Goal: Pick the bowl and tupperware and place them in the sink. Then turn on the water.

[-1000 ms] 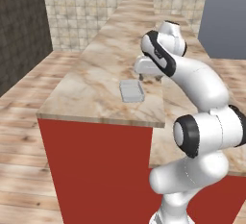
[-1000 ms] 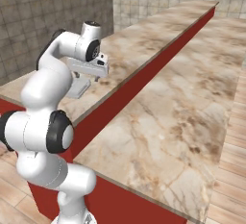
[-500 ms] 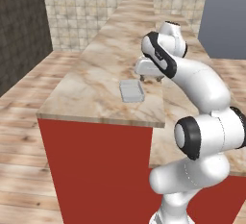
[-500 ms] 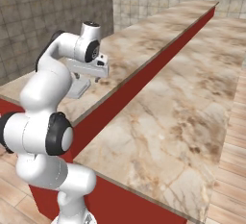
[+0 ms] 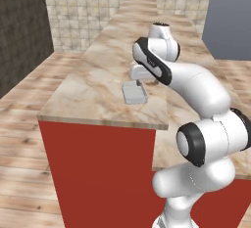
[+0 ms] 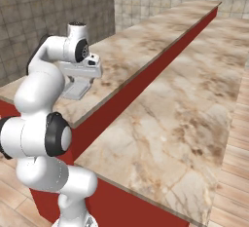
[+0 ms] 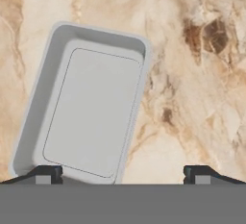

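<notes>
With jaws wide and empty above the tupperware [image 7: 86, 107] on the counter [image 5: 93, 75], descend with one finger inside it and the other outside its right long wall, then close on that wall

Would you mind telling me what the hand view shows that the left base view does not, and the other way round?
The hand view shows the tupperware from straight above: its empty inside, rounded corners, and the dark fingertips standing wide apart, one at its near edge, the other over bare marble. The left base view shows the white arm reaching over the counter, the red cabinet front and the tiled wall. Both share the grey tupperware lying on the marble counter under the open gripper.
</notes>
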